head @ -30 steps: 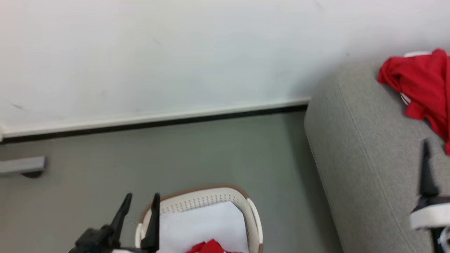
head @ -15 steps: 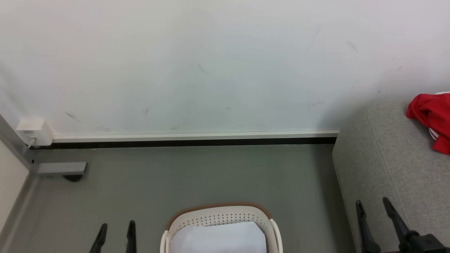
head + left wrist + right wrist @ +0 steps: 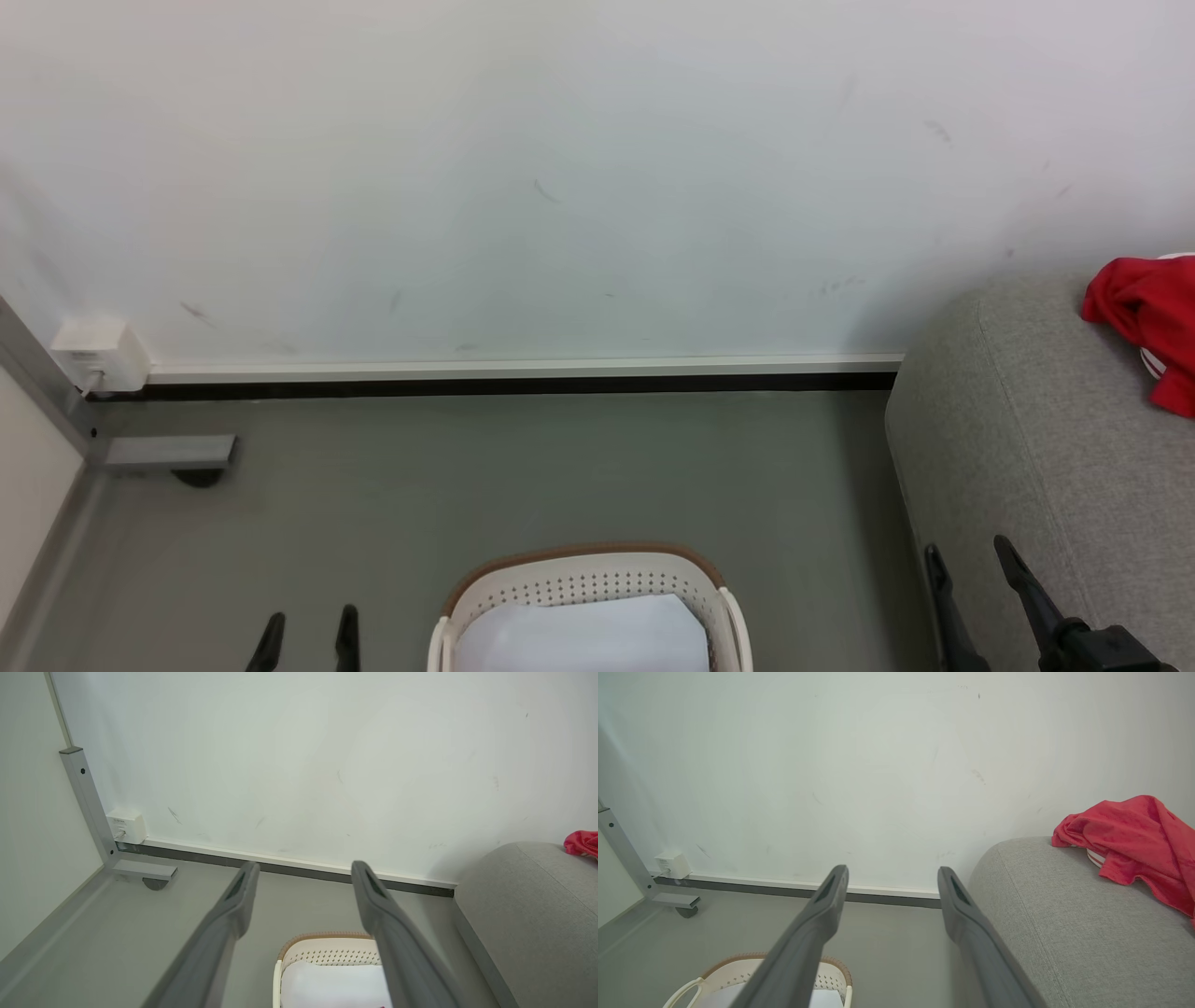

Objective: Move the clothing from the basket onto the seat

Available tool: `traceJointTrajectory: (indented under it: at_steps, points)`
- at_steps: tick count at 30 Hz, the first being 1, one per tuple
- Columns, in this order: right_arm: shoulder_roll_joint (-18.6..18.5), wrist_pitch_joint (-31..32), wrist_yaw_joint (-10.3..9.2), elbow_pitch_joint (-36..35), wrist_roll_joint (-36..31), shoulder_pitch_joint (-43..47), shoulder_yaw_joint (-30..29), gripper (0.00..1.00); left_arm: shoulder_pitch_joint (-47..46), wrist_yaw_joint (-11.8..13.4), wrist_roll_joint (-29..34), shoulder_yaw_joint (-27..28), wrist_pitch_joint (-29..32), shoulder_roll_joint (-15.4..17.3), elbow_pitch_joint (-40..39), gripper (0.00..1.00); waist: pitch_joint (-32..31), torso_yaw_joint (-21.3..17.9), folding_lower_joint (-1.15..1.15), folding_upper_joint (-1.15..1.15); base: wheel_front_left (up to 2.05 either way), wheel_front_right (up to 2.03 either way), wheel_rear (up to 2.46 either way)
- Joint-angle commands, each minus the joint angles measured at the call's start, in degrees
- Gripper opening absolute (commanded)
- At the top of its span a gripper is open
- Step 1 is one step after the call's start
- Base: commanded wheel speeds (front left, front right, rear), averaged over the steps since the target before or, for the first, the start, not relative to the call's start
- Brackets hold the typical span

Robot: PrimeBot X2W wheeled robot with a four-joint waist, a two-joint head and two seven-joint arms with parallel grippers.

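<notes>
Clothing [image 3: 1146,317]: one red garment is lying bunched on the seat [image 3: 1018,448], close to the wall [image 3: 560,187] (a white striped bit is peeking out from under it). So part of the job is looking done. The basket [image 3: 583,574] is standing on the floor [image 3: 523,467] left of the seat, apart from it, and a white sheet [image 3: 583,639] is covering what I am seeing of its inside. The picture edges are cutting off the basket's near half, so I am not able to say whether more red pieces are waiting there. I am judging that checking the basket is the next item.

My left end effector [image 3: 310,633] is hanging over the floor left of the basket, fingers spread apart, nothing between them. My right end effector [image 3: 969,565] is hovering at the seat's near edge, fingers likewise apart and carrying nothing.

View comparison: the right wrist view is giving the garment nearly whole, folds and all, while the head view is clipping it at the right edge and the left wrist view is reducing it to a small red scrap. The left wrist view is showing the grey metal post [image 3: 86,798] beside the white wall box [image 3: 125,826] rising far higher than the head view does. The head view is putting both end effectors, basket and seat in one picture.
</notes>
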Motion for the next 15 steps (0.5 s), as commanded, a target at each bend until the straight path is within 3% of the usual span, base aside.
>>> traceJointTrajectory:
  at_steps: [1, 9, 15]
  points:
    - [0.2, 0.0, -0.11, 0.1, 0.3, -0.6, 0.1, 1.0, -0.2, -0.4, 0.6, 0.5, 0.0, -0.3, 0.3, 1.0, 0.0, -0.1, 0.0, 0.0, 0.0, 0.0, 0.0]
    - [0.2, 0.0, -0.11, -0.7, 0.6, -1.6, 0.1, 1.0, -2.0, -1.9, 1.6, -0.7, 0.0, -0.7, 1.7, 1.0, 1.2, -1.3, 0.0, 0.0, 0.0, 0.0, 0.0]
    - [-0.3, 0.0, -0.11, -2.9, 1.0, -4.3, -0.4, 1.0, -8.6, -3.4, 4.1, -5.7, 3.1, -0.1, 6.7, 1.0, 6.0, -3.6, 0.0, 0.0, 0.0, 0.0, 0.0]
